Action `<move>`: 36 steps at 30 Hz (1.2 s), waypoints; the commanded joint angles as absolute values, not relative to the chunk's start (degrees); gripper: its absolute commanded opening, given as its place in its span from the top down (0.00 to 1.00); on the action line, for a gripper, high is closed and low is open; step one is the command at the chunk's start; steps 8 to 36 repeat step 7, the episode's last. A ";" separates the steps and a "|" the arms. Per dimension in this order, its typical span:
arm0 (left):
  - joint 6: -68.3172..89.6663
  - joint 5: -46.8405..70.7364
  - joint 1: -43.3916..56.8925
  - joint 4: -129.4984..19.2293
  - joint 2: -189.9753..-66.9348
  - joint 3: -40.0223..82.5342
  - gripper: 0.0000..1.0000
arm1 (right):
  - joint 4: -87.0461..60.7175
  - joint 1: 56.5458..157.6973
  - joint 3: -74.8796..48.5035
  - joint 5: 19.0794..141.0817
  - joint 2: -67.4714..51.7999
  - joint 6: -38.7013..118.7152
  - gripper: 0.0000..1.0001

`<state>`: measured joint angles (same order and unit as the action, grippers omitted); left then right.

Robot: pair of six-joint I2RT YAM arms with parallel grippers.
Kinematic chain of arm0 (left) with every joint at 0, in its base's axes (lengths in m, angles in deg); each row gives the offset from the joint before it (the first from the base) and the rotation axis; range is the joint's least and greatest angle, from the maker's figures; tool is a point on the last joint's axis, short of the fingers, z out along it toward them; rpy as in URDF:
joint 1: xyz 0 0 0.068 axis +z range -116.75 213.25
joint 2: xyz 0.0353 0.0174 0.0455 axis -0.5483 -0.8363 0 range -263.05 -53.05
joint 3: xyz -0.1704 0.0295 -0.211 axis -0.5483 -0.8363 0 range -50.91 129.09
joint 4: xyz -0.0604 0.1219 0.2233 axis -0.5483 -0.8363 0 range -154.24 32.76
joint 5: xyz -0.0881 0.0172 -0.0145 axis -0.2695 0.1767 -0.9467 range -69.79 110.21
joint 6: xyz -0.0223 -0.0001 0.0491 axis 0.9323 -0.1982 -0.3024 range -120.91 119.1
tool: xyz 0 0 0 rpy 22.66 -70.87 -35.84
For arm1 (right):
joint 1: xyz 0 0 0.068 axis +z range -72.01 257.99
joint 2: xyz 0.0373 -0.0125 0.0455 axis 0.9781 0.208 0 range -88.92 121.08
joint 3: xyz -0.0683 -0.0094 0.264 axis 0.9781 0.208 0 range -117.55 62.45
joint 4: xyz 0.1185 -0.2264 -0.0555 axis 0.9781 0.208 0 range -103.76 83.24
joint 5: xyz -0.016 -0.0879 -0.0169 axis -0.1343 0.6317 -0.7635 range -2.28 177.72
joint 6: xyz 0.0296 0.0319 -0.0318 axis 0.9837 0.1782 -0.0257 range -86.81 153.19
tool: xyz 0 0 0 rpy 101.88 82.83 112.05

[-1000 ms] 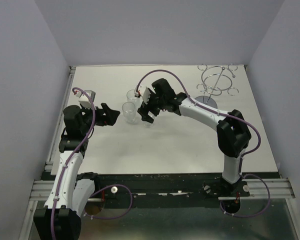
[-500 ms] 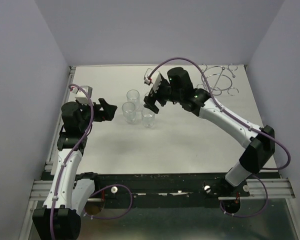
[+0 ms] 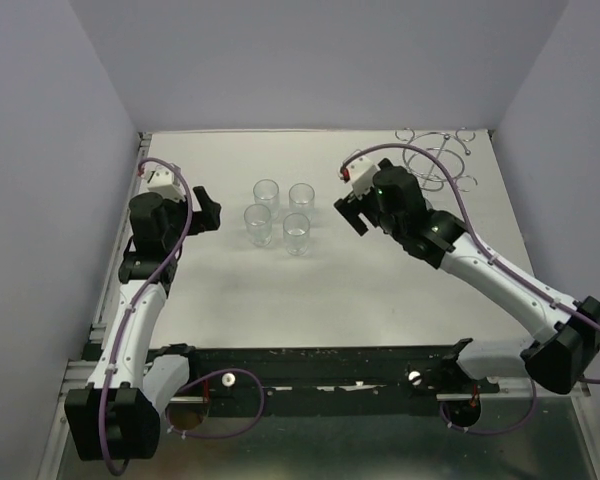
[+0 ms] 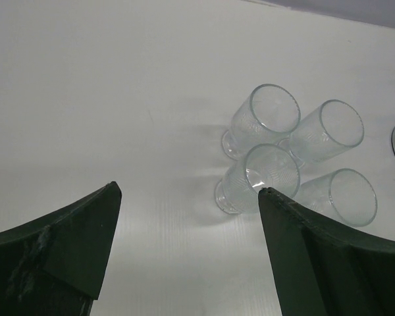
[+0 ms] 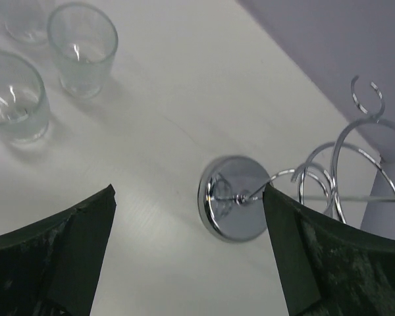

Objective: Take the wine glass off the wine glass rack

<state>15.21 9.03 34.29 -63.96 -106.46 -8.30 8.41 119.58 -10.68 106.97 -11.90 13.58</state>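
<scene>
**Inspector:** At the far right corner of the desk point(image 3: 380, 295), the wine glass rack point(image 3: 432, 158) has nothing hanging from it, as far as can be seen.

**Clerk:** And the glassware?

**Inspector:** Four wine glasses point(image 3: 258, 224) stand upright in a cluster mid-desk. The nearest glass point(image 3: 301, 196) is just left of the right pincer point(image 3: 351, 214), not touching it. The rack is near, beyond that pincer to its right.

**Clerk:** The pincers?

**Inspector:** Both are spread wide and empty. The left pincer point(image 3: 209, 211) is left of the cluster. I judge the removal done.
</scene>
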 commanded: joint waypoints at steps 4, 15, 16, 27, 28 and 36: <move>13.33 7.90 34.39 -60.67 -107.54 -10.48 0.01 | 8.64 115.45 3.28 111.20 -25.54 10.42 0.00; 12.55 8.87 34.39 -60.84 -107.45 -11.27 0.01 | 10.58 109.22 6.54 108.13 -28.70 12.79 0.00; 12.55 8.87 34.39 -60.84 -107.45 -11.27 0.01 | 10.58 109.22 6.54 108.13 -28.70 12.79 0.00; 12.55 8.87 34.39 -60.84 -107.45 -11.27 0.01 | 10.58 109.22 6.54 108.13 -28.70 12.79 0.00; 12.55 8.87 34.39 -60.84 -107.45 -11.27 0.01 | 10.58 109.22 6.54 108.13 -28.70 12.79 0.00; 12.55 8.87 34.39 -60.84 -107.45 -11.27 0.01 | 10.58 109.22 6.54 108.13 -28.70 12.79 0.00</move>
